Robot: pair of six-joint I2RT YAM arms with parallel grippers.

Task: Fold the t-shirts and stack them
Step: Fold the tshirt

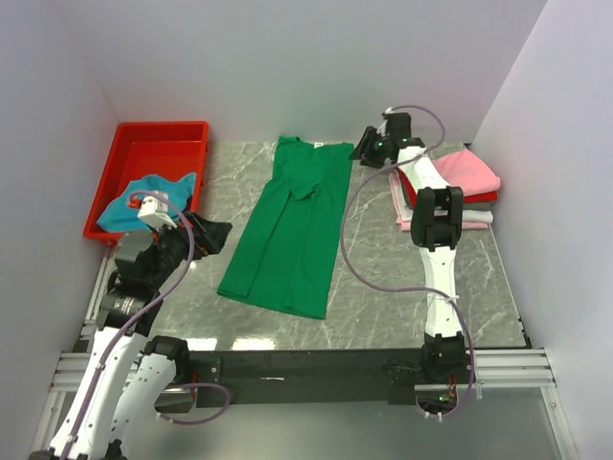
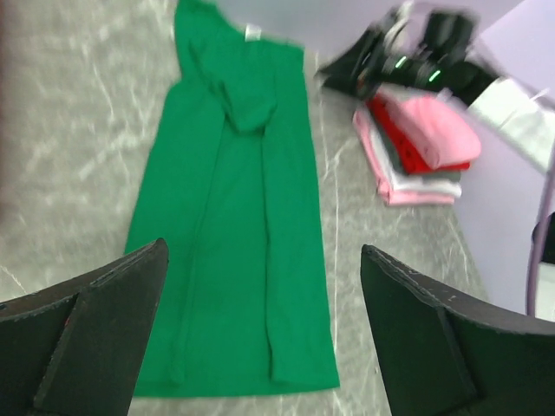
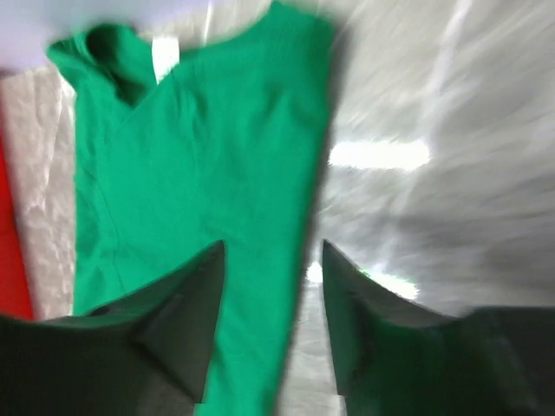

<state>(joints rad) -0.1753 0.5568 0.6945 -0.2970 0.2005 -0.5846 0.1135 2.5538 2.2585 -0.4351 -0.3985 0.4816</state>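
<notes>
A bright green t-shirt (image 1: 287,225), folded lengthwise into a long strip, lies flat mid-table with its collar at the far end. It also shows in the left wrist view (image 2: 234,225) and the right wrist view (image 3: 199,156), with its white neck label (image 3: 165,56). My left gripper (image 1: 215,233) is open and empty, just off the shirt's near left edge (image 2: 263,247). My right gripper (image 1: 367,146) is open and hovers over the shirt's right edge near the collar (image 3: 273,244). A folded stack of pink, red and whitish shirts (image 1: 450,182) lies at the right. A teal-blue shirt (image 1: 153,196) is crumpled in the tray.
A red plastic tray (image 1: 163,144) stands at the far left and holds the teal shirt. White walls close in the marble table at the back and both sides. The right arm reaches past the folded stack (image 2: 416,147).
</notes>
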